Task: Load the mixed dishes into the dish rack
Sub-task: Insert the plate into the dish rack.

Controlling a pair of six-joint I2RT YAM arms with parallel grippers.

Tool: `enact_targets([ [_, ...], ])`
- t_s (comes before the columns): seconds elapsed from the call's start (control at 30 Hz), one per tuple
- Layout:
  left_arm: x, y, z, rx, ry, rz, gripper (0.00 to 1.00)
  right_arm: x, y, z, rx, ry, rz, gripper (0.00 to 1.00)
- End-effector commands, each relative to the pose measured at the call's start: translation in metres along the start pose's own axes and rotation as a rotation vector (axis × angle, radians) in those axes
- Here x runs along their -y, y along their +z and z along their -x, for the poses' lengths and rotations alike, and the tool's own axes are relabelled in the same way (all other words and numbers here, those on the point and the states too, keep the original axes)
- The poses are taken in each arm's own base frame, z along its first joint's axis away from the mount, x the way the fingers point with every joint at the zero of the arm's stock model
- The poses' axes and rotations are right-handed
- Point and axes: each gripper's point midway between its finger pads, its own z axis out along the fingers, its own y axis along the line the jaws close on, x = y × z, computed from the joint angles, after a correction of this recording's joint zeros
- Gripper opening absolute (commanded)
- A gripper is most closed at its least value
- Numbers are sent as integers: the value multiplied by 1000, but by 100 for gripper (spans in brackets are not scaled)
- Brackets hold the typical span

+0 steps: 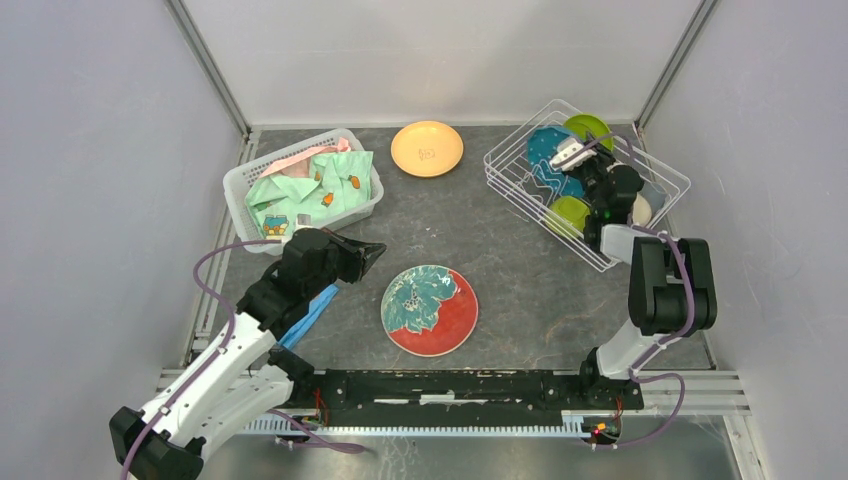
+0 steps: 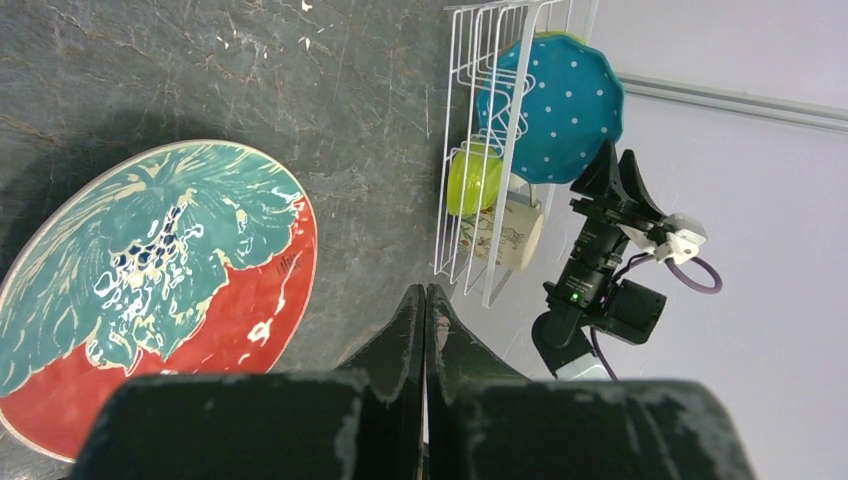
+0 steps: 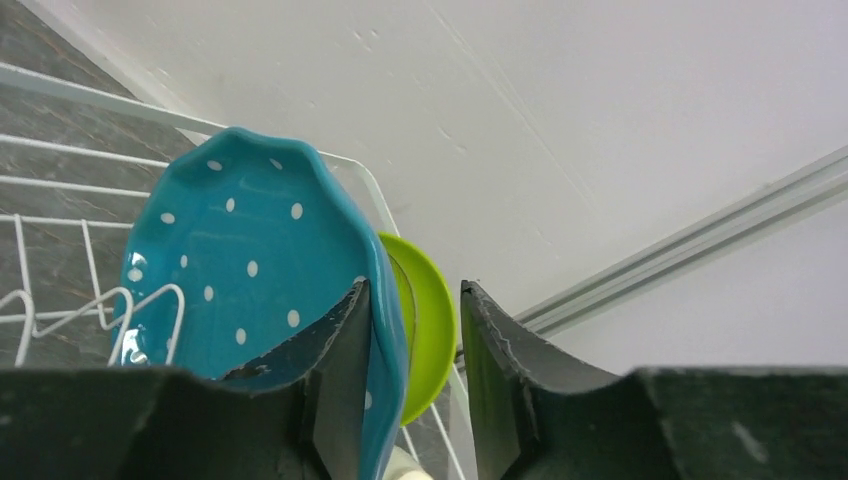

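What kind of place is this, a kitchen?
Most likely a robot test booth, not a real kitchen: plain grey walls box in one dark tabletop, a left arm and right arm are bolted to a rail at its edge, and the dish rack shares it with a basket of clothes.

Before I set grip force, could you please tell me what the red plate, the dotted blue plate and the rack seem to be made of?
Red plate: likely glazed ceramic, with glossy highlights across its painted teal pattern. Blue dotted plate: probably glazed ceramic too, shiny with a fluted rim. Dish rack: thin white wire, seemingly coated metal.
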Motion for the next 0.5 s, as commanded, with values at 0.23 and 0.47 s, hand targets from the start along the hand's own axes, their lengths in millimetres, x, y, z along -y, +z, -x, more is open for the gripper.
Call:
enact_targets([
  [0.23, 8, 2, 16, 88, -22, -12, 2, 66, -8, 57, 47, 383, -161, 63],
  [0.47, 15, -2, 16, 85, -25, -37, 2, 45, -37, 59, -118, 661, -145, 82],
])
